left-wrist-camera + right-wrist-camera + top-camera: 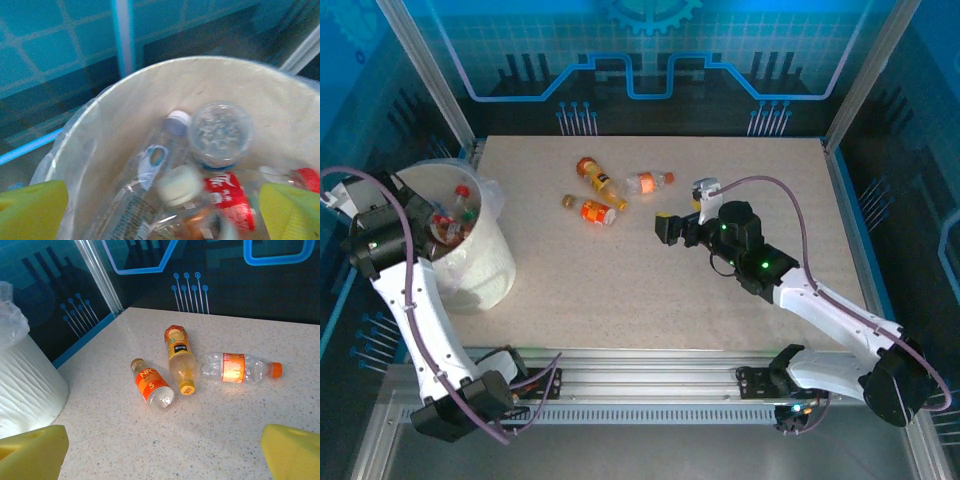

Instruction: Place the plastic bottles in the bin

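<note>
In your left wrist view everything inside the bin (pixel 100 130) is blurred, so you cannot read labels or count the plastic bottles (pixel 218 134); the lower ones run off the frame at 6 o'clock, and a red shape (pixel 307 178) at 3 o'clock sits half behind a yellow finger (pixel 287 212) of the left claw (pixel 161 215). From above, the left arm (pixel 392 285) covers the bin's mouth at 9 o'clock. In the right wrist view the bin is cut off at 9 o'clock.
</note>
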{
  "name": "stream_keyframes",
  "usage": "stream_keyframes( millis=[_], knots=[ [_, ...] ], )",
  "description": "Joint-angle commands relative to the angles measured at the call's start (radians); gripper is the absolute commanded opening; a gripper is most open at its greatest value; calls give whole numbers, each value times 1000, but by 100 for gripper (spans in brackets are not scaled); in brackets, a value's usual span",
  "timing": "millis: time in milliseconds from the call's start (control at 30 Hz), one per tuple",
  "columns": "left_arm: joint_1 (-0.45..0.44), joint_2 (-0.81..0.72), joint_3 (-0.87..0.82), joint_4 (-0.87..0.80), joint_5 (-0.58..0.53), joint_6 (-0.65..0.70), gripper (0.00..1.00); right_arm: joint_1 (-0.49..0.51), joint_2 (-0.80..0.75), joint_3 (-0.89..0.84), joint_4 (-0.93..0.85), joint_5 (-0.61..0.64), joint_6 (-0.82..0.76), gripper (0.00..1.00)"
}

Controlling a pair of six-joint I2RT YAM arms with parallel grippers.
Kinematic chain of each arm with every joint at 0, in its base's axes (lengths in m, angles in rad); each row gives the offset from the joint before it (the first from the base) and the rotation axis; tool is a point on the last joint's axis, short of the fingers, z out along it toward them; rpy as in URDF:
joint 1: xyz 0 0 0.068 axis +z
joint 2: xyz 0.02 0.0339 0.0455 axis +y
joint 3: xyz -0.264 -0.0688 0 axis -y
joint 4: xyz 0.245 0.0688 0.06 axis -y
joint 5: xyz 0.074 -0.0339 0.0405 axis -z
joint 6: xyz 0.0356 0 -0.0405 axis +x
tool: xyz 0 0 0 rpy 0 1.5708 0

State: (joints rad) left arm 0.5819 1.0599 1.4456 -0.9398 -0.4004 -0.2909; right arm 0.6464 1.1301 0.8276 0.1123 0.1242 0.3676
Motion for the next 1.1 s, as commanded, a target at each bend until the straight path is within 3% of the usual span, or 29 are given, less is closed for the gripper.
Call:
stream_keyframes(
  millis=[0,167,267,533,600,733,933,1067],
  knots=[
    [9,-36,47,-20,183,-36,99,-22,24,26,0,37,63,100],
    [1,-82,26,75,527,-101,99,-43,67,24,-14,31,144,100],
    [-57,-94,12,134,667,-128,99,-55,93,23,-30,38,183,100],
    [-342,-128,-79,312,713,-223,99,-100,138,25,-82,45,285,100],
    [-416,-136,-132,382,715,-264,99,-131,144,17,-48,12,247,100],
    [-593,-126,-214,484,684,-313,99,-172,199,47,-3,-16,21,100],
    [-869,-45,-266,581,590,-342,99,-212,410,283,-112,-119,-338,100],
    [-993,22,-308,637,541,-378,99,-254,567,414,-140,-295,-555,100]
  ],
)
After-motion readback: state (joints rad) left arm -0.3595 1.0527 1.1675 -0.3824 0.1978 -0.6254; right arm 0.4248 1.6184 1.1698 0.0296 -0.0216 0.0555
